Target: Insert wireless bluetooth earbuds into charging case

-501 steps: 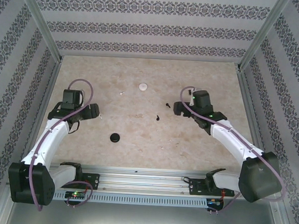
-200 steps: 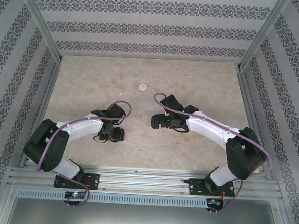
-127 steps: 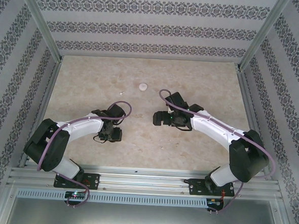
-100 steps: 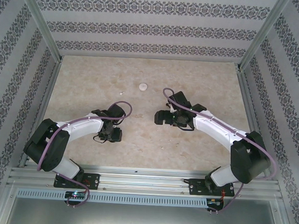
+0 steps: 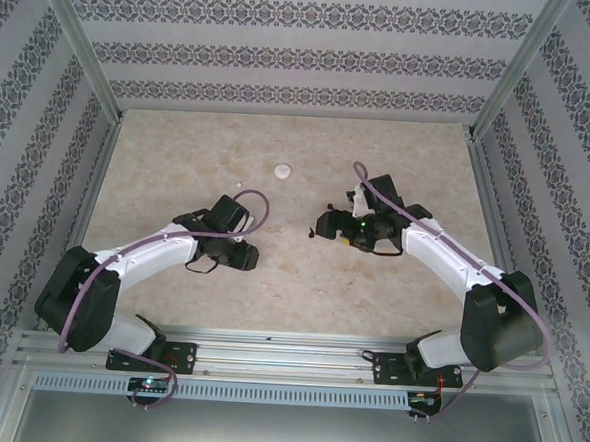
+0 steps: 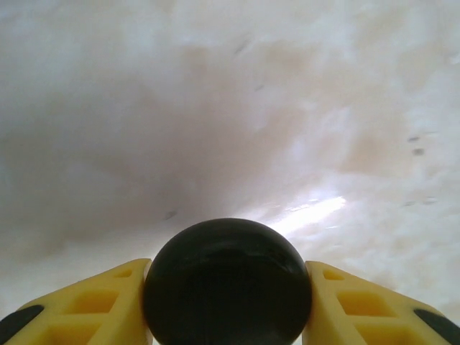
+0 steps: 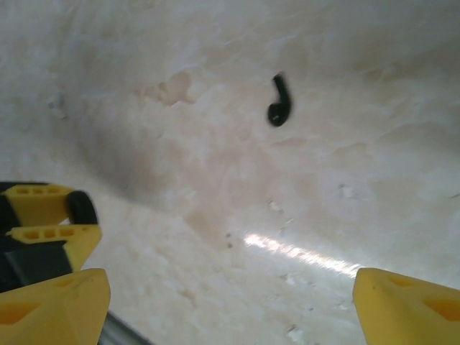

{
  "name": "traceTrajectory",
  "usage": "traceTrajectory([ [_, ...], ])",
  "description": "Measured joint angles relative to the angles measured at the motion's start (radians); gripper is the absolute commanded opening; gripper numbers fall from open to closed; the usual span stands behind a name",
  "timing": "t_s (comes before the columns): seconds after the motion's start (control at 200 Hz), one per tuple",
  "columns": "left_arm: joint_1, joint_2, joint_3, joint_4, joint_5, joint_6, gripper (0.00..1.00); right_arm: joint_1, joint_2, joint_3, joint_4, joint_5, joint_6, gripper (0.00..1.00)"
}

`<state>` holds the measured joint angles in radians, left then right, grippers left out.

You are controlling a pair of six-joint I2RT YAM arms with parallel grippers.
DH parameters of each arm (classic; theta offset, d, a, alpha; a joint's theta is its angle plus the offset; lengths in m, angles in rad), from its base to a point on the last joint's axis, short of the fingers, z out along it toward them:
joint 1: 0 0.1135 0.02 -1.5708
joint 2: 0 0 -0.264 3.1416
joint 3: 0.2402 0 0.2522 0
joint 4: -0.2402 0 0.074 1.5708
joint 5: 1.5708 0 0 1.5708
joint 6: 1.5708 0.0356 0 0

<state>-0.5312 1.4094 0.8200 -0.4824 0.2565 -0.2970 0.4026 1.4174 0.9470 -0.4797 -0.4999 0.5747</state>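
Left tool (image 6: 228, 295) pinches the round black puck (image 6: 227, 277) from both sides, right tool (image 7: 230, 298) gapes wide above the worktop (image 7: 215, 180), one black earbud (image 7: 278, 101) lying ahead.

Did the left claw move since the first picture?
Yes. The left gripper swung right, from well left of the unmoved white puck to nearly in line below it.

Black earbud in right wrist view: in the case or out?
Out: the black earbud lies loose on the table, ahead of the open right gripper.
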Motion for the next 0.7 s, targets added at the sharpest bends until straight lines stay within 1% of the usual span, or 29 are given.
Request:
traceTrajectory([
  [0.145,-0.011,-0.01,0.021,0.042,0.079,0.056,0.38,0.006,0.046,0.042,0.0,-0.146,0.0,0.81],
  [0.29,-0.038,-0.011,0.031,0.072,0.135,0.097,0.38,0.021,0.122,0.1,-0.003,-0.245,0.0,0.77],
  [0.475,-0.097,-0.011,0.07,0.076,0.174,0.152,0.38,0.069,0.199,0.163,-0.019,-0.325,0.003,0.75],
  [0.699,-0.109,-0.011,0.088,0.105,0.209,0.177,0.38,0.1,0.262,0.193,-0.028,-0.389,0.003,0.72],
])
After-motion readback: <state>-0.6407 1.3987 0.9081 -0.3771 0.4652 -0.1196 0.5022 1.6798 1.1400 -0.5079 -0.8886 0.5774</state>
